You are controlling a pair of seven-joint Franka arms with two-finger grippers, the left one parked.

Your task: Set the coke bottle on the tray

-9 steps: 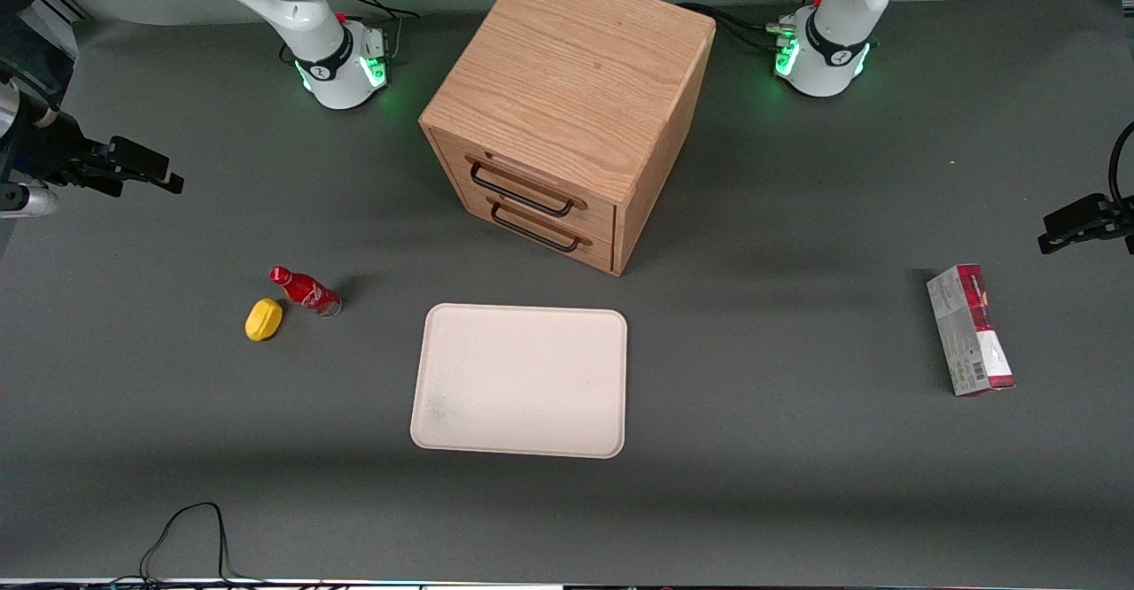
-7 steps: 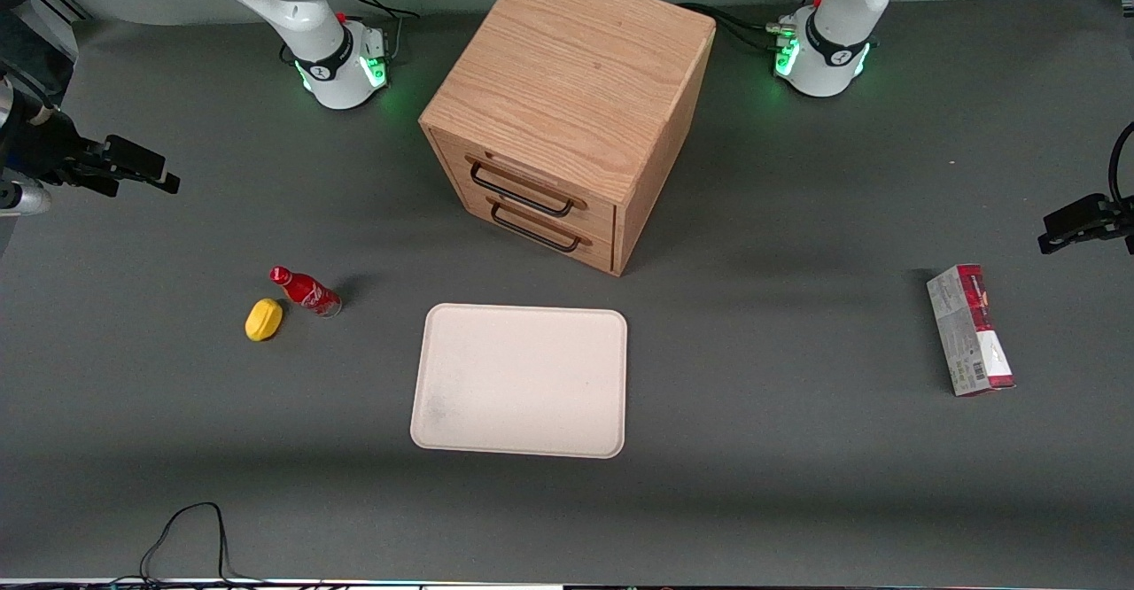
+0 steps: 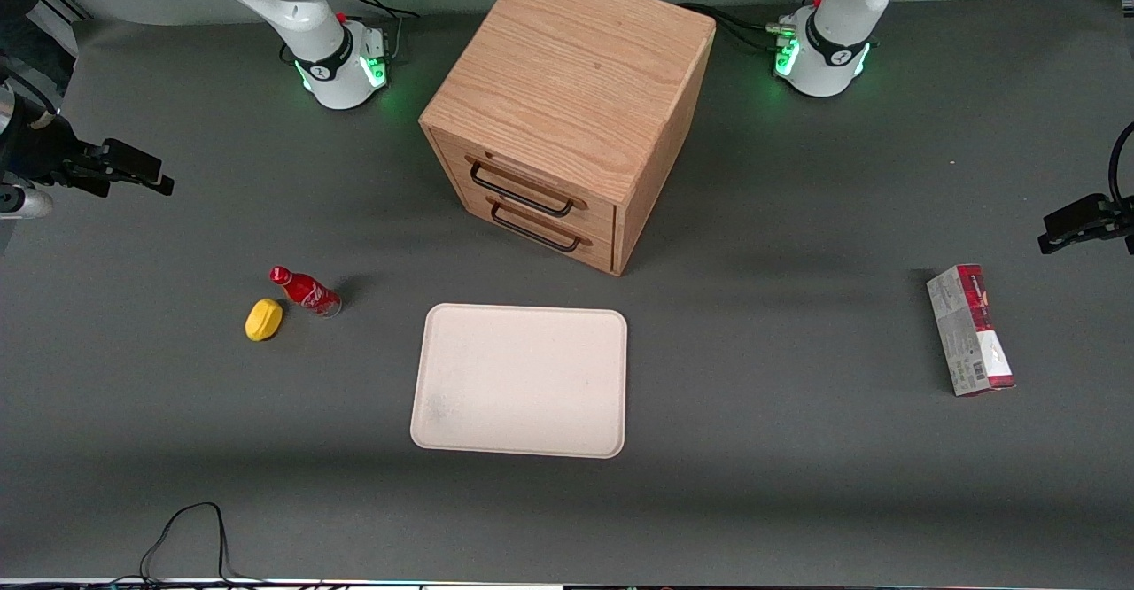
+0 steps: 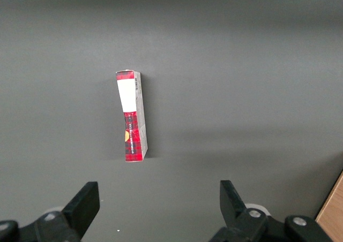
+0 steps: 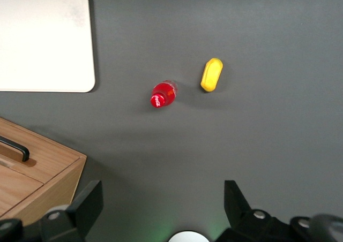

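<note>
The coke bottle (image 3: pixel 305 291) is standing on the dark grey table (image 3: pixel 797 448), well toward the working arm's end. It seems to be upright, with its red cap on top, and nothing is touching it. A small yellow lemon-shaped object (image 3: pixel 263 319) is lying just beside the bottle, slightly nearer to the front camera, and the two are not touching.

The tray (image 3: pixel 521 381) is lying flat on the table, in front of the wooden cabinet (image 3: pixel 567 112) and nearer to the front camera than it. The tray is carrying nothing. It is well apart from the bottle, with bare table between them.

The gripper (image 5: pixel 163 202) is hanging in the air, high above the table at the working arm's end, and it is well apart from the bottle. In the right wrist view its two black fingers (image 5: pixel 86 204) are standing wide apart and are holding nothing. The bottle, the yellow object and a corner of the tray are all showing below it in that view.

The cabinet is showing two drawers with black handles, both closed. A red-and-grey carton (image 3: pixel 969 329) is lying on the table toward the parked arm's end.
</note>
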